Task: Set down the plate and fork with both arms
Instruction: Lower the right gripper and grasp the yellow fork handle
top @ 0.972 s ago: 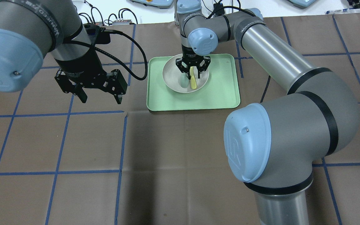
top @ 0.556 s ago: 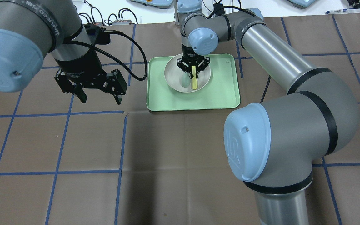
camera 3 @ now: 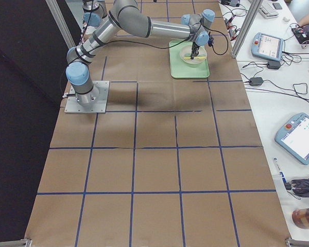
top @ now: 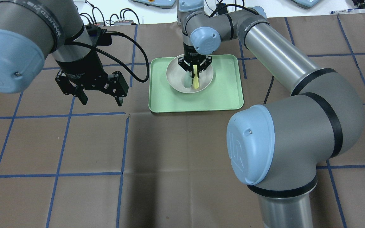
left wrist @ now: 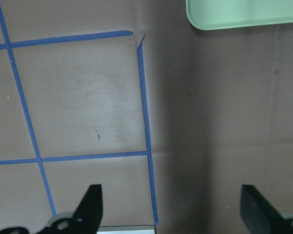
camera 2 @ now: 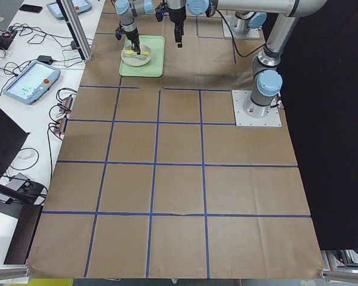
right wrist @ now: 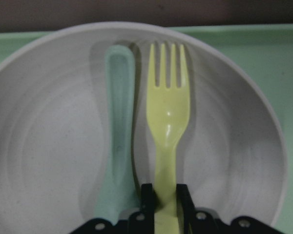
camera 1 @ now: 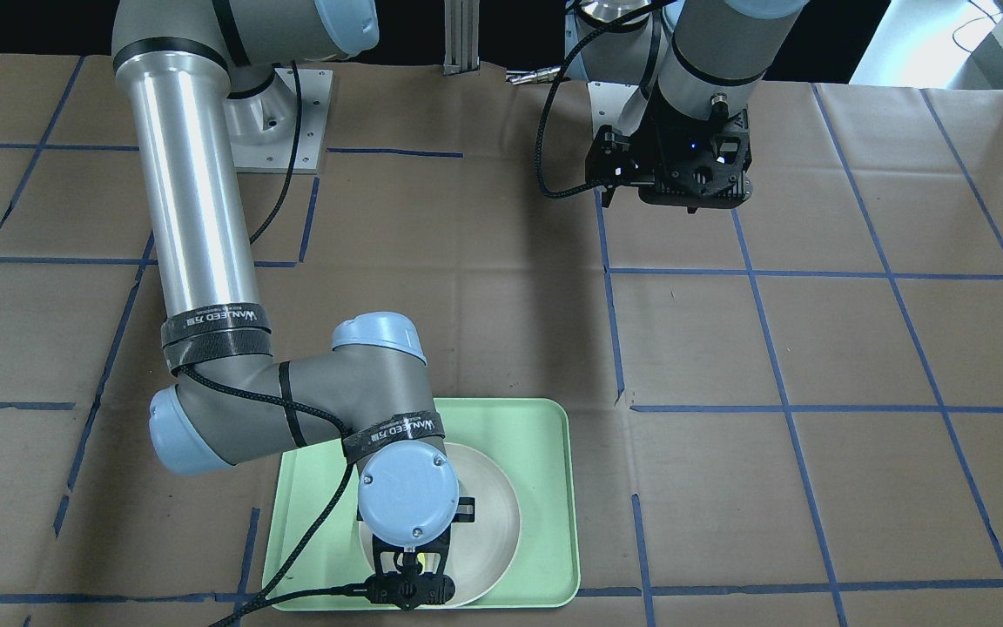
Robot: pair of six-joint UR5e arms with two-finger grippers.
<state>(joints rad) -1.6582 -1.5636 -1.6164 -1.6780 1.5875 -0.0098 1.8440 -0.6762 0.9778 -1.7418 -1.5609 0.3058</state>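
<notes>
The off-white plate (top: 173, 77) sits in the light-green tray (top: 201, 101). The pale-yellow fork (top: 195, 81) lies in the plate next to a grey-green spoon (top: 187, 83). My right gripper (top: 194, 71) points down over the plate's far side and is shut on the fork's handle. The right wrist view shows the fork (right wrist: 168, 122) pinched between the fingers (right wrist: 147, 200), tines pointing away, with the spoon (right wrist: 118, 141) on its left. My left gripper (top: 101, 102) is open and empty, hovering above the table left of the tray.
The tray stands at the far middle of the brown paper-covered table with blue tape lines. Its corner (left wrist: 244, 12) shows in the left wrist view. The right arm's elbow (top: 296, 139) looms over the near right. Cables and pendants (camera 2: 27, 83) lie beyond the table's far edge.
My right gripper's fingers have closed in from either side of the fork's handle and now pinch it. The plate shifted slightly. The left arm has stayed still.
</notes>
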